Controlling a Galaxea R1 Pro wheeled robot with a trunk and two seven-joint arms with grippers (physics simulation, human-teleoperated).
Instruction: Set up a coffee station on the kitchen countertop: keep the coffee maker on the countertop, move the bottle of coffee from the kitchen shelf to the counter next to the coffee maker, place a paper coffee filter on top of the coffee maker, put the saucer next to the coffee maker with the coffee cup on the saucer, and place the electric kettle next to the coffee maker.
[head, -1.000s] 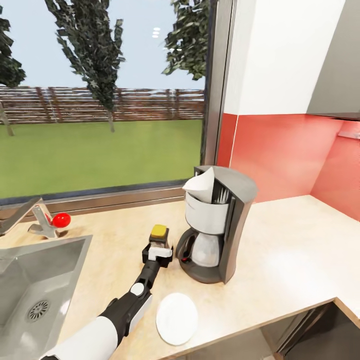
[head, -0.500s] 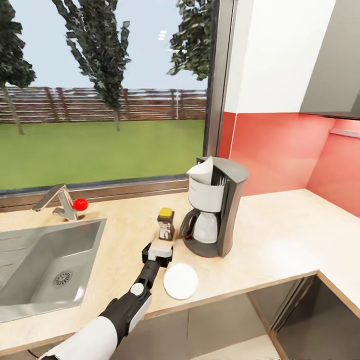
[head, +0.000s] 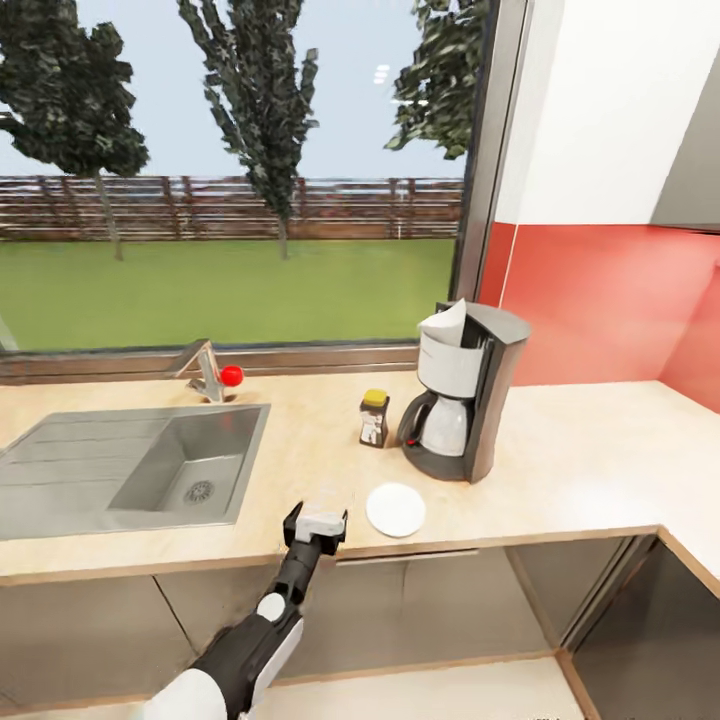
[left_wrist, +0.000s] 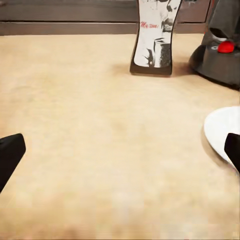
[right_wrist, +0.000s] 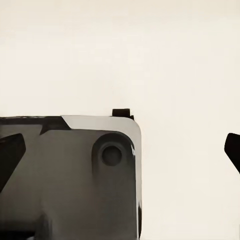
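The coffee maker (head: 465, 400) stands on the kitchen countertop (head: 560, 470) by the window, with a white paper coffee filter (head: 445, 322) sticking up from its top. Just left of it stands the bottle of coffee (head: 374, 418), upright and free. The saucer (head: 396, 509) lies bare in front of the machine. My left gripper (head: 315, 522) hovers open at the counter's front edge, left of the saucer. Its wrist view looks over the worktop at the bottle (left_wrist: 154, 37), the machine's base (left_wrist: 220, 50) and the saucer (left_wrist: 222, 132). My right gripper (right_wrist: 120, 152) is open. The coffee cup and electric kettle are out of view.
A steel sink (head: 60, 470) with a faucet (head: 205, 365) and a red knob (head: 232, 375) takes up the counter's left part. Grey cabinet fronts (head: 420, 610) run below. A red backsplash (head: 600, 300) stands behind, and the counter turns a corner at the right.
The left gripper has let go of the bottle and drawn back to the counter's front edge. The whole view has pulled back and shifted, so the camera moved away from the counter.
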